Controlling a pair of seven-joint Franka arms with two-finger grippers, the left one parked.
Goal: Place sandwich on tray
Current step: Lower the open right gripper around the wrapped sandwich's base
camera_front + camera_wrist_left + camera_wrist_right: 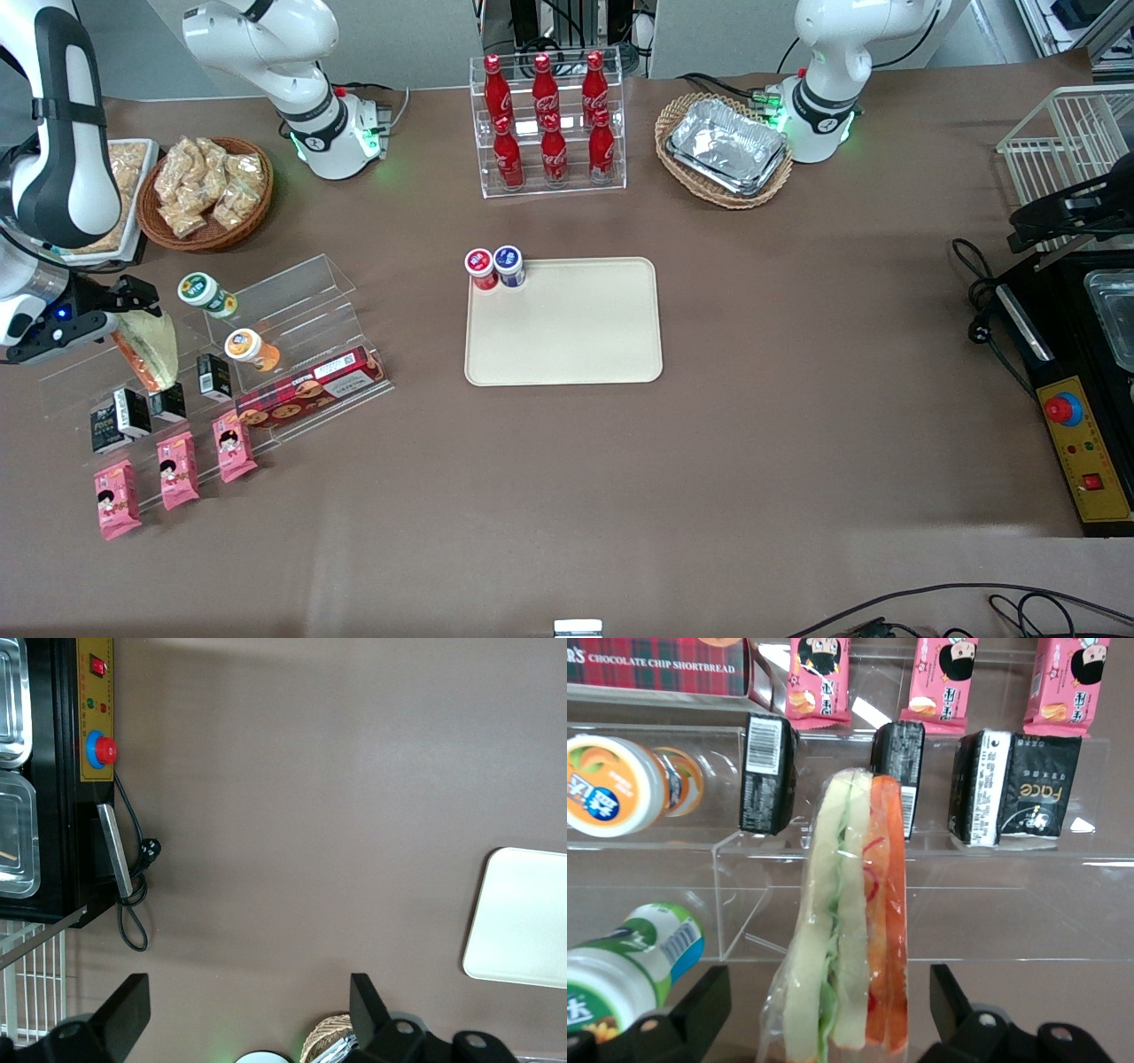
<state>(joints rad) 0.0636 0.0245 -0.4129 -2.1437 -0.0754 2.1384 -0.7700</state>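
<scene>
- The claw [124,315] is clamped on the sandwich [146,350], which hangs lengthwise above the clear shelf [292,301].
- The tray [567,332] lies toward the parked arm's end, mid-surface.

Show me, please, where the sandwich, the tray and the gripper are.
sandwich [850,921]: right wrist view, on its filling edge.
tray [576,341]: front view, on its bare floor.
gripper [120,310]: front view, between its fingertips, above the clear shelf.
</scene>
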